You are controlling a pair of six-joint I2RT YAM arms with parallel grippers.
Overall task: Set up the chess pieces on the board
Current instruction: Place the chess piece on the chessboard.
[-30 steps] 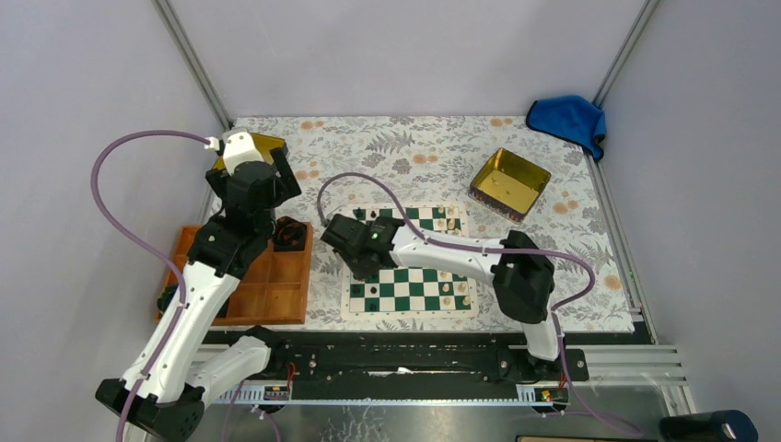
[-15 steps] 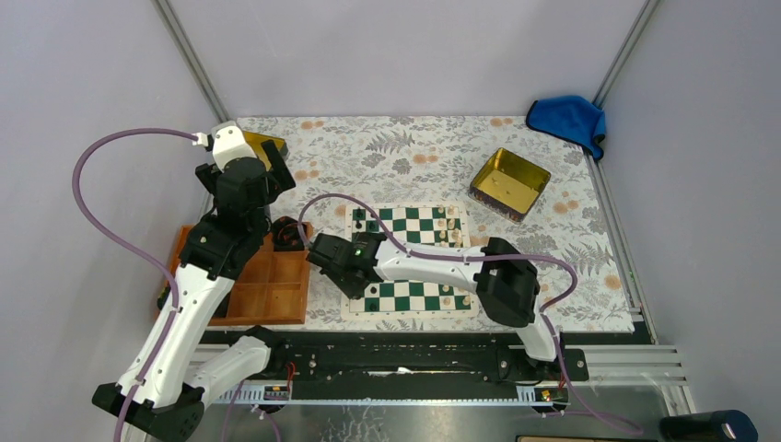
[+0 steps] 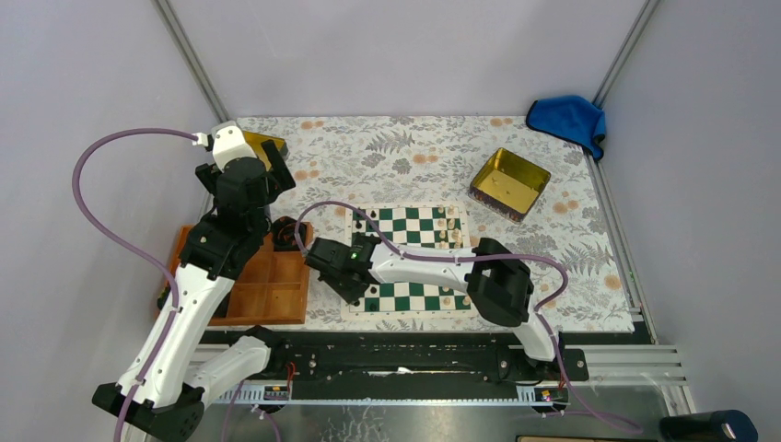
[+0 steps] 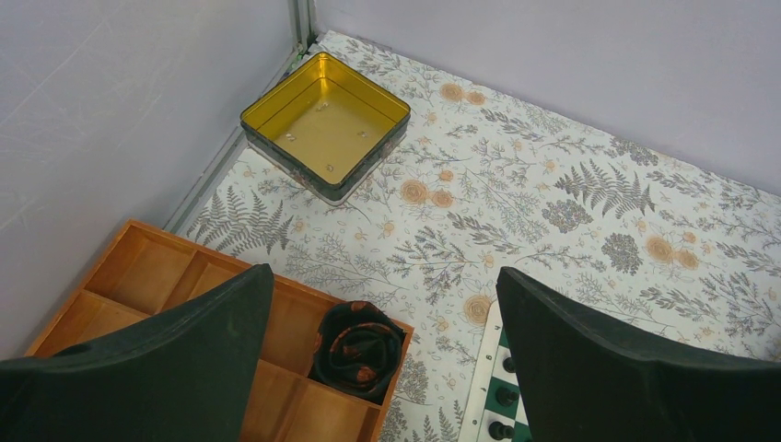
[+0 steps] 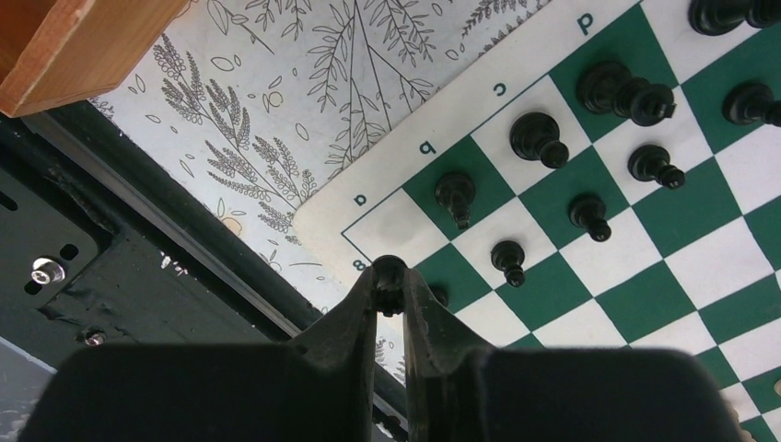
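The green-and-white board (image 3: 419,221) lies mid-table. Several black chess pieces (image 5: 539,140) stand in two rows along its left side, also seen as black pieces (image 4: 505,396) in the left wrist view. My right gripper (image 5: 390,281) is shut on a small black piece (image 5: 389,269), held just over the board's near-left corner (image 5: 368,235). From above, the right gripper (image 3: 357,287) hides that corner. My left gripper (image 4: 384,276) hangs open and empty above the tray's far right corner, left of the board. Cream pieces (image 3: 448,221) stand on the board's right side.
An orange compartmented tray (image 3: 276,295) lies left of the board, with a rolled dark cloth (image 4: 357,350) in its far right cell. One gold tin (image 4: 324,124) sits at the far left, another gold tin (image 3: 509,182) at the far right. A blue cloth (image 3: 569,118) fills the back right corner.
My right gripper has carried the black piece from the board's left middle toward its near-left corner. The left arm drew back and left a little, then stayed still.
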